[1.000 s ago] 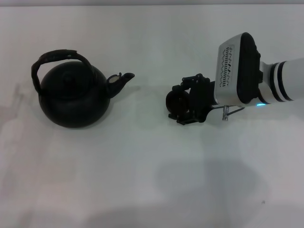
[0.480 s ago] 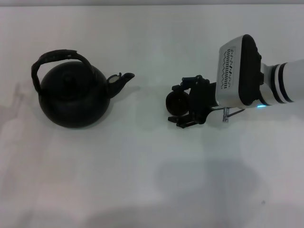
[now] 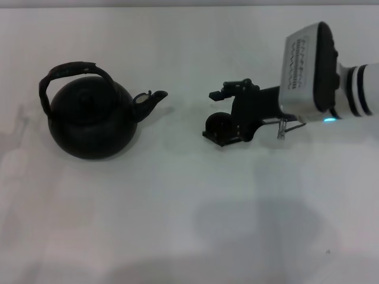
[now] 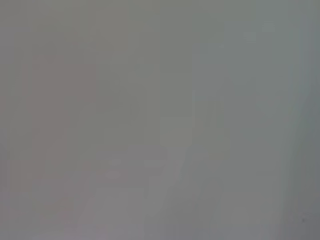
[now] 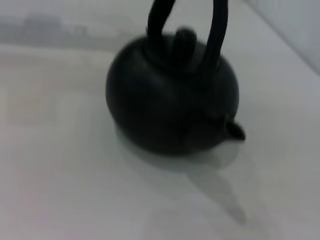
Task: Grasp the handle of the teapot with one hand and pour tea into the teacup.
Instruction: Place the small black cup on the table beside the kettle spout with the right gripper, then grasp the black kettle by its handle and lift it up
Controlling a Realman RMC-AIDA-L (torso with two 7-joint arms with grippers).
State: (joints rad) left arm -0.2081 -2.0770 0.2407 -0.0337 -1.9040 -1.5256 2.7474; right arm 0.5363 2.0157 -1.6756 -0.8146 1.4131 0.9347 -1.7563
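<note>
Black matte teapot (image 3: 92, 118) upright at table's left, handle (image 3: 70, 71) ungrasped, spout toward teacup (image 3: 219, 126) sitting between splayed, released fingers of right gripper (image 3: 222, 115); pre-grasp stage, next probably clearing the cup and reaching for the hoop; left gripper unseen.

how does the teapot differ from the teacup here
The teapot is far larger than the teacup. The teapot has an arched handle and a spout; the teacup shows neither. The teapot stands alone on the table's left, while the teacup sits right at the right gripper, partly hidden by it. Both are round, dark and rest on the white table.
</note>
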